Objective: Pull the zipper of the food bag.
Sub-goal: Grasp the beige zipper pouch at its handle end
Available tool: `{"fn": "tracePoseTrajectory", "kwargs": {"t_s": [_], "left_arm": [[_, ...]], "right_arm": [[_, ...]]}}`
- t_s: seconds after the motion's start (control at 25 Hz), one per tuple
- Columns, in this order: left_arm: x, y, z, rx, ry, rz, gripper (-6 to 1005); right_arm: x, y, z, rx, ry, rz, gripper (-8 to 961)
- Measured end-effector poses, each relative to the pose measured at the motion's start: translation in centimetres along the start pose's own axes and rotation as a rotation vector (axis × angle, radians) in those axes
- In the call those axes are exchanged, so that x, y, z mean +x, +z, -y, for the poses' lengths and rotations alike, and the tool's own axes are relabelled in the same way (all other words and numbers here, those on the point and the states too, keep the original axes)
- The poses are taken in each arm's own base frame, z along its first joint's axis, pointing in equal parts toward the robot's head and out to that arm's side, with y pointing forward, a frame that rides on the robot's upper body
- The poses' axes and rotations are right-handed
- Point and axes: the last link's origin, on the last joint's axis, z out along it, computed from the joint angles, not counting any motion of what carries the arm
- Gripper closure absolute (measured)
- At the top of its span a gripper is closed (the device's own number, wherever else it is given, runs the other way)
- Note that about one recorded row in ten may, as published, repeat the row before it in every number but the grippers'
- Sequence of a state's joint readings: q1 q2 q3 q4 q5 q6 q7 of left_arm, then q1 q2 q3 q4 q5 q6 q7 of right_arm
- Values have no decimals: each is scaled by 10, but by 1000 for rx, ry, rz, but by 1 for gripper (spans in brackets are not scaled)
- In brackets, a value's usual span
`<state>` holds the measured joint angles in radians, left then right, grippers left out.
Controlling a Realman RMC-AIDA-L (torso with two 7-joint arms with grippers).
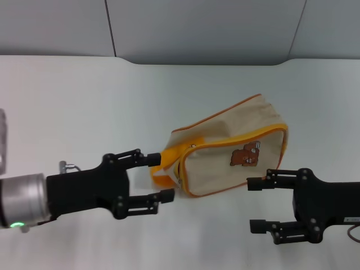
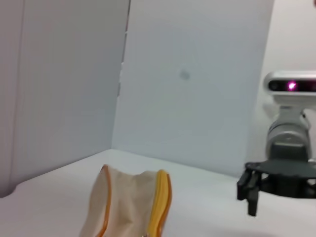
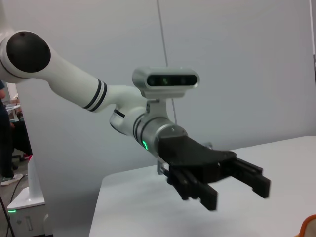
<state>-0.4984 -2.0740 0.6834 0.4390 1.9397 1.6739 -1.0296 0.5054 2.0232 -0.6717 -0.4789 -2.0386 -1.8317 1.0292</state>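
The beige food bag [image 1: 230, 149] with a brown bear patch lies tilted on the white table. Its yellow-orange zipper [image 1: 236, 136] runs along the top edge, with a small silver pull tab [image 1: 193, 146] at the bag's left end. The yellow-orange strap handle [image 1: 163, 171] hangs at that same end. My left gripper [image 1: 161, 178] is open, its fingers above and below the strap handle. My right gripper [image 1: 252, 204] is open and empty just off the bag's right front corner. The left wrist view shows the bag [image 2: 123, 207] and zipper [image 2: 160, 200] close up.
The white table [image 1: 84, 95] meets a grey wall at the back. The right wrist view shows my left gripper [image 3: 237, 193] and arm over the table. The left wrist view shows my right gripper [image 2: 249, 195] beyond the bag.
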Motion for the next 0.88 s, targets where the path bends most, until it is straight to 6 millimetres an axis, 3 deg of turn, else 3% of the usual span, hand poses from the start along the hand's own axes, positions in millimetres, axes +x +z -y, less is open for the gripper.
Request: {"fn": "tracePoseTrajectory", "kwargs": {"t_s": [0.28, 0.88], "left_arm": [[-11, 26, 6, 63, 25, -4, 214], [-30, 57, 10, 198, 84, 11, 245]], "right_arm": [[0, -11, -4, 12, 7, 26, 226], [0, -14, -4, 23, 6, 30, 241]]}}
